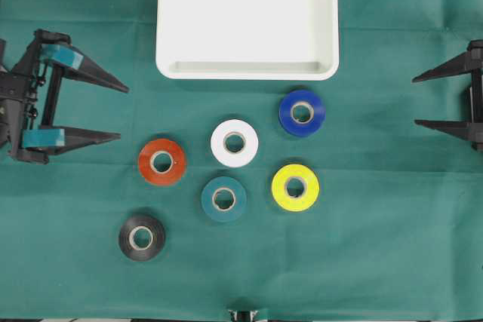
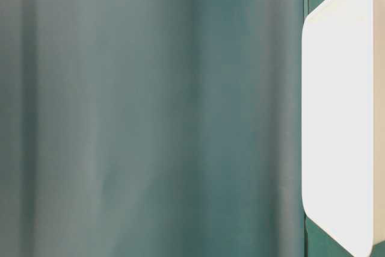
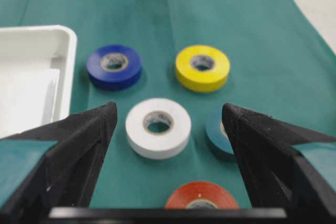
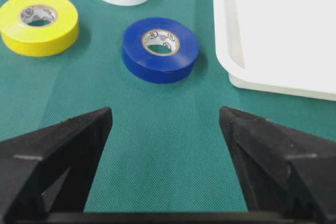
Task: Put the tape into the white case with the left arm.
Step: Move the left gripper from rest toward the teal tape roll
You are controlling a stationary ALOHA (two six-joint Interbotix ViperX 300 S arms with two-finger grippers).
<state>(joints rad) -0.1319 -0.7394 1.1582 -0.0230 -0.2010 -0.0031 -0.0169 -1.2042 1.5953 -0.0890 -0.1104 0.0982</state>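
Tape rolls, six in all, lay flat on the green cloth [image 1: 392, 246] below the white case [image 1: 247, 19], none of them yet inside it: a red roll [image 1: 161, 161], a white roll [image 1: 234, 142], a blue roll [image 1: 302, 112], a yellow roll [image 1: 295, 187], a teal roll [image 1: 223, 199] and a black roll [image 1: 142, 237]. The left gripper [image 1: 113, 113], its fingers marked with teal strips, stood at the left edge of the overhead view with its jaws spread wide and nothing between them, tips pointing toward the middle of the cloth. The red roll sat nearest those tips, just to their right and a little lower in that view; the white roll lay farther along much the same line. From the left wrist camera the white roll [image 3: 158, 127] appeared centred between the two dark fingers, with the red roll [image 3: 202, 196] closer in at the bottom edge, which suggested a forward and downward reach would meet one of them first. Each roll rested on its flat face with its hole upward, so no side offered a longer axis; the jaws would likely need to straddle the outer rim. The right gripper [image 1: 436, 100], plain black, waited at the opposite edge with its jaws likewise apart and empty, the blue roll [image 4: 160, 49] ahead of it. The case lay up and to the right of the left gripper, well apart from it, its rim close to the blue roll.
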